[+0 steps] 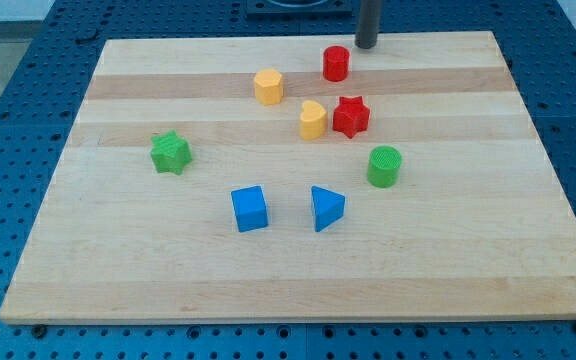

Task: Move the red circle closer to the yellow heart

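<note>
Tool tip [366,45] bare, grasping nothing, just up-right of red circle [336,63] near bench [468,250] top edge. Best pushed down-left toward yellow heart [313,120] (red star [350,116] beside it, avoid clipping).

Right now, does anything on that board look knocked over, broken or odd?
Nothing stands out. All eight blocks sit flat on the wooden board, none damaged. The yellow heart and red star nearly touch. My tip is just upper-right of the red circle.
</note>
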Motion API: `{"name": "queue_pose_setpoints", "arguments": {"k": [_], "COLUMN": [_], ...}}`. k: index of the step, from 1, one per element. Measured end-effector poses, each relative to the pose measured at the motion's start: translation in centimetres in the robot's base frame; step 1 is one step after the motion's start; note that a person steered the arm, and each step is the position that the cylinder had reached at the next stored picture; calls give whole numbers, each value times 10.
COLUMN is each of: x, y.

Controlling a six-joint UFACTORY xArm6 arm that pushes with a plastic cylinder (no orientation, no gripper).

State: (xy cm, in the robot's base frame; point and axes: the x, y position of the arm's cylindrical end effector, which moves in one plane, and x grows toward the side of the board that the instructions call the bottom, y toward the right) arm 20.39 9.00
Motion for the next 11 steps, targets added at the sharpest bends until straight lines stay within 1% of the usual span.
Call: {"name": "queue_pose_setpoints", "arguments": {"k": [1, 3, 4, 7, 8, 10, 11], "x": [9, 77, 99, 56, 59, 116, 120], "y": [-17, -19, -20, -33, -43, -43, -43]}}
